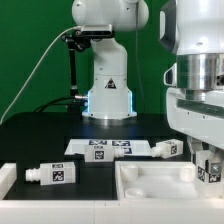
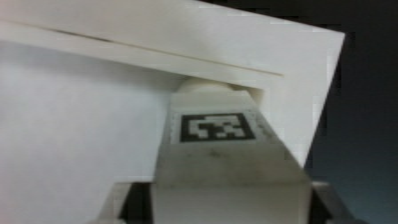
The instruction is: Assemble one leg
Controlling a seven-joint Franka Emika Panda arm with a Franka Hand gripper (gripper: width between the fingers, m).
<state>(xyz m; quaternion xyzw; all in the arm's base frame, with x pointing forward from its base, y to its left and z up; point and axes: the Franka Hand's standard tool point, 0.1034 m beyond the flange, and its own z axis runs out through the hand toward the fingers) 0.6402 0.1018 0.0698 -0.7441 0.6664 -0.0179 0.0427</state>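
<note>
My gripper (image 1: 207, 168) is at the exterior view's right, low over the large flat white tray-like part (image 1: 150, 185). It is shut on a leg (image 2: 217, 150), a chunky white peg with a square tag on its side. In the wrist view the leg fills the space between both fingers (image 2: 135, 202), and its far end meets the tray-like part (image 2: 107, 120) near that part's corner. Three more legs lie on the black table: one (image 1: 52, 174) at the exterior view's left, one (image 1: 165, 149) just in front of the marker board, one behind the tray-like part.
The marker board (image 1: 105, 147) lies flat in front of the robot base (image 1: 108, 95). Another white part (image 1: 6, 181) shows at the exterior view's left edge. Black table (image 2: 356, 90) shows beyond the tray-like part's edge.
</note>
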